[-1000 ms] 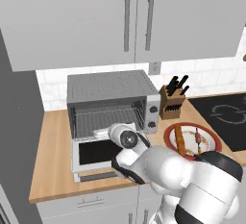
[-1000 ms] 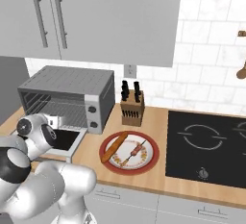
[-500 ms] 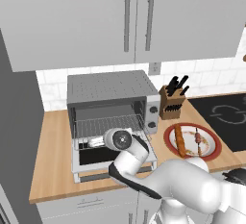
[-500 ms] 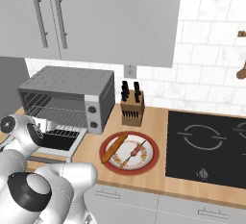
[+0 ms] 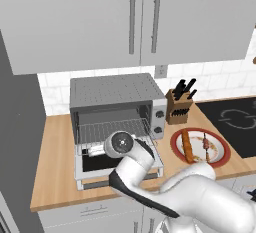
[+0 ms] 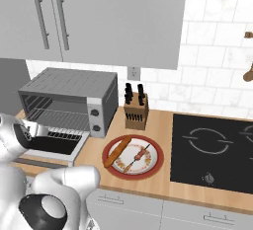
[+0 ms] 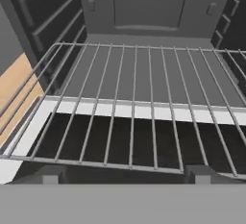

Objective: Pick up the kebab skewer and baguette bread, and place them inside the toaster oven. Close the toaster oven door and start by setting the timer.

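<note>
Arm swung lower-left since 1 s ago | hand (image 7: 123, 172) at toaster oven (image 5: 117, 97) rack, fingers wide, nothing held | baguette bread (image 6: 117, 151), kebab skewer (image 6: 137, 158) stayed on plate (image 6: 153, 165) | toaster oven door (image 5: 117, 163) down

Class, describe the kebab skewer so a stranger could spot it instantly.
Find the wooden counter between the toaster oven and the black hob. On it sits a red-rimmed plate. The kebab skewer is the thin stick with meat chunks, beside the plump golden baguette.

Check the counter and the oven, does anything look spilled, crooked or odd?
Nothing stands out. The toaster oven has its door dropped open and the wire rack sits level and bare. The baguette bread and kebab skewer lie tidily on the plate.
</note>
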Controlling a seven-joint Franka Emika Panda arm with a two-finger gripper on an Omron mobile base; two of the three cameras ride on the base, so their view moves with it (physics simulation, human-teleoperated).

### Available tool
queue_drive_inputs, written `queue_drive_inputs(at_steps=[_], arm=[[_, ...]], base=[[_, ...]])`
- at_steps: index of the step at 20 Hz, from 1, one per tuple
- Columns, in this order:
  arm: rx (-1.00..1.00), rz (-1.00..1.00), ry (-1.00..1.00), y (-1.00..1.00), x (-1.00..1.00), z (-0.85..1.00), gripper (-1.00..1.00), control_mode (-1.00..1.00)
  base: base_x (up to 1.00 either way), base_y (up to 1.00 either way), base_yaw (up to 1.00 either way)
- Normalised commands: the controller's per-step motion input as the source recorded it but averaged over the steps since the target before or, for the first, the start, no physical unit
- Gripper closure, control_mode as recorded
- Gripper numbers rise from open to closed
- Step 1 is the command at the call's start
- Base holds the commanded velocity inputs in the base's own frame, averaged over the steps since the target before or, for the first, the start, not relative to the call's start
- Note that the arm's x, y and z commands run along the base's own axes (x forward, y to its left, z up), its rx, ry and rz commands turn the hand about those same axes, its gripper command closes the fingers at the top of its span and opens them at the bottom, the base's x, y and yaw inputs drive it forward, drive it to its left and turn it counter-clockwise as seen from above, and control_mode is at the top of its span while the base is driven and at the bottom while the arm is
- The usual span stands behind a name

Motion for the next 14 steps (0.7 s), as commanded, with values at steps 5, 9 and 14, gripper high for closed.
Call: queue_drive_inputs(at_steps=[5,9,14], arm=[[0.03,-0.08,0.2,-0.68,-0.67,0.88,-1.0,-1.0],[0.09,-0.12,0.36,-0.89,-0.9,0.67,-1.0,-1.0],[0.03,-0.14,0.31,-0.93,-0.44,0.34,-1.0,-1.0]], base=[[0.0,0.0,0.0],[0.0,0.0,0.0],[0.0,0.0,0.0]])
